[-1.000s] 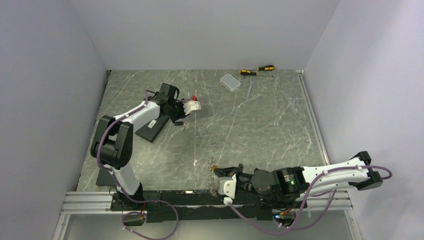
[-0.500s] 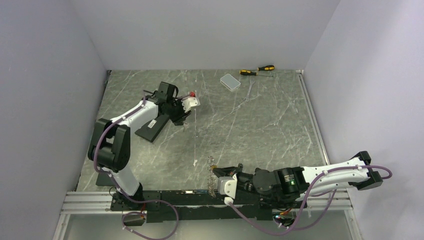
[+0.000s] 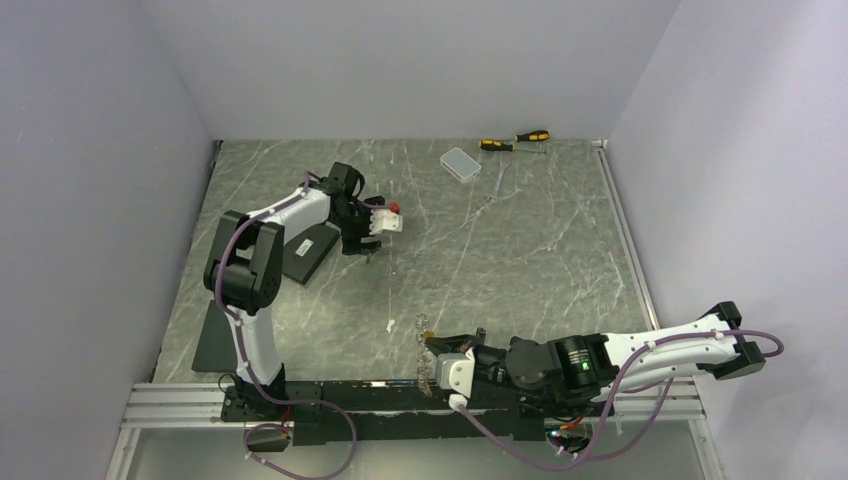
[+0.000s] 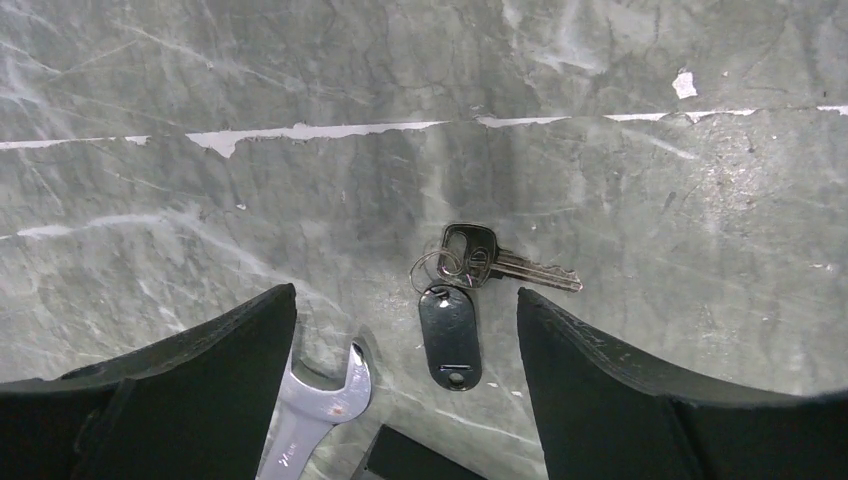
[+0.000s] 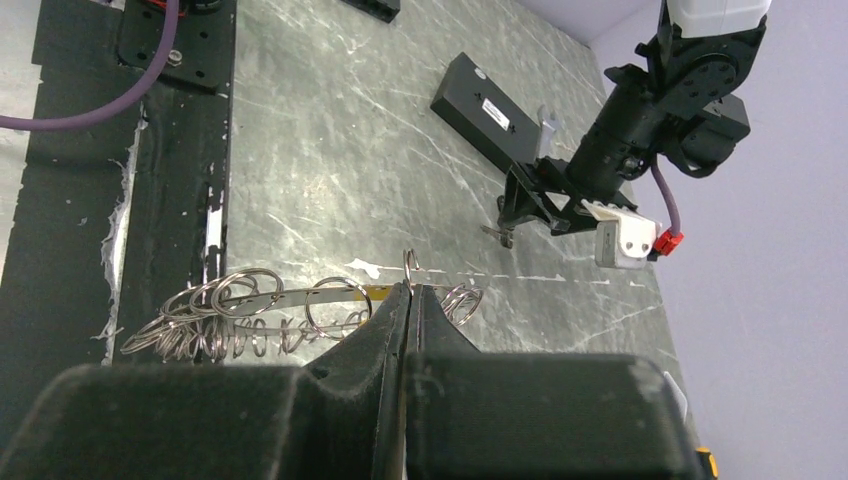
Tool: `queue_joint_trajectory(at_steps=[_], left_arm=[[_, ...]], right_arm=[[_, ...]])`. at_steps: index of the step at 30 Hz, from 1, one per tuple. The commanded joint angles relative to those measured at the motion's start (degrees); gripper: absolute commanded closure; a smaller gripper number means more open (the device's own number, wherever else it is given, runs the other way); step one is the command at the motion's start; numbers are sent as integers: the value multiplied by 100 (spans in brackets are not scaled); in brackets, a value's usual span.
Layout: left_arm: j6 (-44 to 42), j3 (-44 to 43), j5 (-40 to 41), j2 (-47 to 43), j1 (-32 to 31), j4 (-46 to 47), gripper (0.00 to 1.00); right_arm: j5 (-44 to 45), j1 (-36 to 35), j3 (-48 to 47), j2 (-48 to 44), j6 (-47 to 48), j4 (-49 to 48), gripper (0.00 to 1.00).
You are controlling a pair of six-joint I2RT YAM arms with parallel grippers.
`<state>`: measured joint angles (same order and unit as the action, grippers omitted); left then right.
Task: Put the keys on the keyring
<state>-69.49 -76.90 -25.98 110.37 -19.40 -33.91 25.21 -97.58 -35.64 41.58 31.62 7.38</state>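
A black-headed key (image 4: 470,262) lies flat on the marble, joined by a small wire ring to an oval black tag (image 4: 449,335). My left gripper (image 4: 405,300) hangs over it, open, one finger on each side, touching nothing. From above, the left gripper (image 3: 368,243) is beside the black block (image 3: 310,250). Near the table's front edge my right gripper (image 5: 410,290) is shut on the keyring (image 5: 240,315), a thin metal strip strung with several wire rings, pinching one ring at the jaw tips. The keyring (image 3: 424,345) shows in front of the right gripper (image 3: 436,358).
A silver open-ended spanner (image 4: 320,405) lies by my left finger, with the black block's corner (image 4: 420,465) just below it. Two yellow-and-black screwdrivers (image 3: 515,140) and a pale flat box (image 3: 460,162) sit at the back. A black rail (image 5: 180,60) runs along the near edge.
My left gripper has gone from shut to wide open and has dipped and turned a little; the key now lies on the table between its fingers. The right arm has not moved.
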Motion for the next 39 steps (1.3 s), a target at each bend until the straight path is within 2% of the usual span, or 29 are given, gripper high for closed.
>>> queue_joint_trajectory(at_steps=[1, 7, 16, 20, 27, 29, 32, 39], left_arm=[[-536, -271, -334, 49, 41, -242, 14], [-876, -725, -490, 365, 93, -839, 22], [-1059, -508, -367, 486, 103, -785, 28], [-962, -749, -551, 686, 112, -1016, 33], [-1165, -1133, -495, 1047, 112, -1553, 34], [-1192, -1153, -481, 1090, 112, -1607, 37], [-1233, -1240, -401, 1190, 103, -1742, 60], [-1208, -1159, -287, 1189, 86, -1658, 64]], right_arm=[[141, -68, -195, -111, -103, -212, 100], [181, -68, -98, -249, -42, -223, 100], [192, -68, -22, -406, -36, -233, 100], [212, -68, -30, -309, -14, -142, 100], [237, -68, -18, -300, -98, -195, 100], [231, -68, -4, -300, -111, -219, 100], [218, -68, 15, -308, -91, -229, 100], [239, -71, 31, -420, -68, -230, 100]])
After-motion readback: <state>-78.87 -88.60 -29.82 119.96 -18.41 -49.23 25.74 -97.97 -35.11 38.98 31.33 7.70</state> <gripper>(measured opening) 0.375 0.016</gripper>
